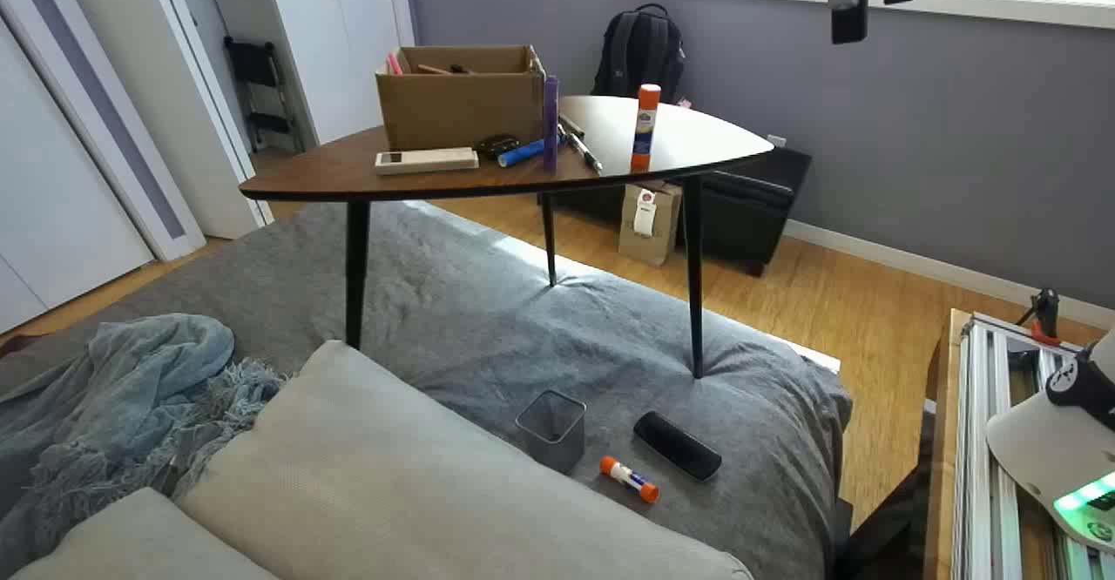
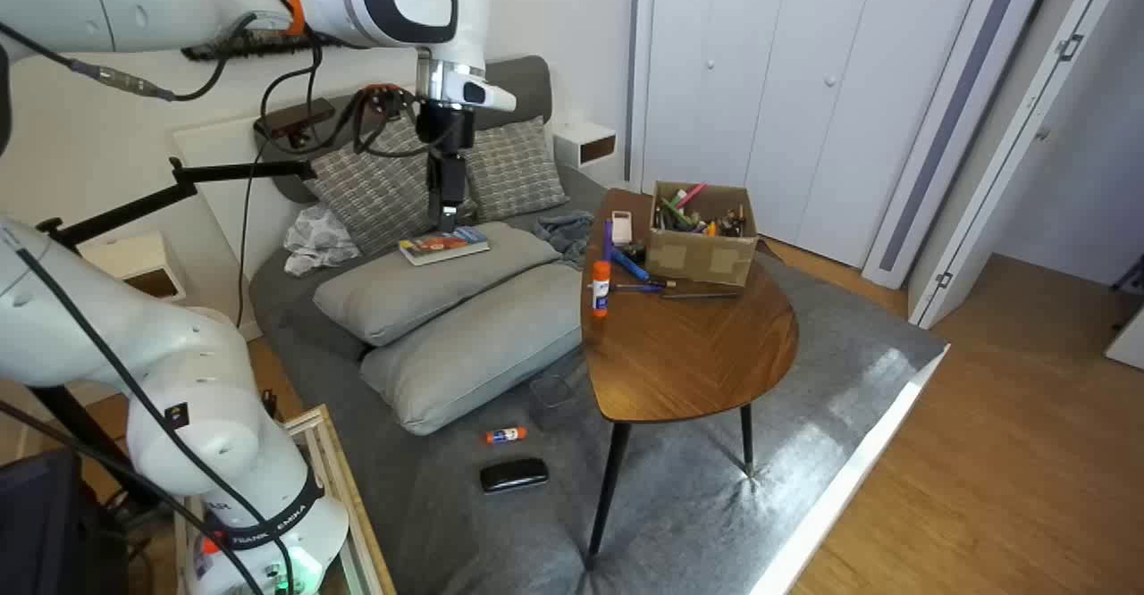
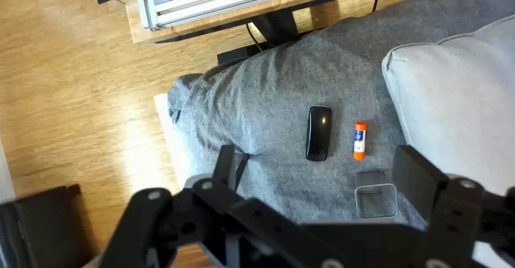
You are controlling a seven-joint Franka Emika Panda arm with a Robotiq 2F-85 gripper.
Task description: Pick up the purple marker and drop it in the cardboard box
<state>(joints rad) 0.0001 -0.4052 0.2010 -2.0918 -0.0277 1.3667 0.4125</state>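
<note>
Purple marker (image 1: 550,127) near table (image 2: 688,358) edge, room above

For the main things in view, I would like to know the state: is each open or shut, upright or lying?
Gripper: open, holding nothing
Purple marker: upright
Cardboard box: open on top, with things inside
Blue marker: lying
Table glue stick: upright, cap on
Bed glue stick: lying, cap on
Black case: looks shut
Square cup: upright, open, looks empty
Book: shut
Closet doors: shut
</note>
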